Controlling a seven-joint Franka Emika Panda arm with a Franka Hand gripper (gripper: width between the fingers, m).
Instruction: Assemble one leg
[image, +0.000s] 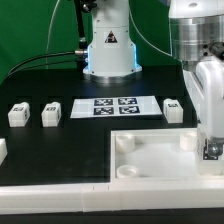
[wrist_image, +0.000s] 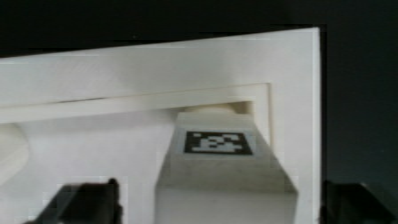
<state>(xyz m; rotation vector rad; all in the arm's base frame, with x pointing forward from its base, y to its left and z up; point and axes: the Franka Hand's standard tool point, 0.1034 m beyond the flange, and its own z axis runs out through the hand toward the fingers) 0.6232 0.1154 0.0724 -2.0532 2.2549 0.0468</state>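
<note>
In the wrist view a white leg (wrist_image: 222, 165) with a square marker tag runs straight away from the camera. Its far end sits in the corner recess of the large white panel (wrist_image: 160, 70). My gripper (wrist_image: 222, 198) straddles the leg. The dark fingers (wrist_image: 89, 203) stand on either side, with a light gap showing on one side, so the jaws look open. In the exterior view the gripper (image: 212, 150) hangs over the panel (image: 160, 160) at its corner on the exterior view's right. The leg itself is visible there.
Three more legs lie on the black table: two on the exterior view's left (image: 18, 114) (image: 51, 113) and one on its right (image: 172, 110). The marker board (image: 115, 107) lies before the robot base. A white rail (image: 60, 200) runs along the front edge.
</note>
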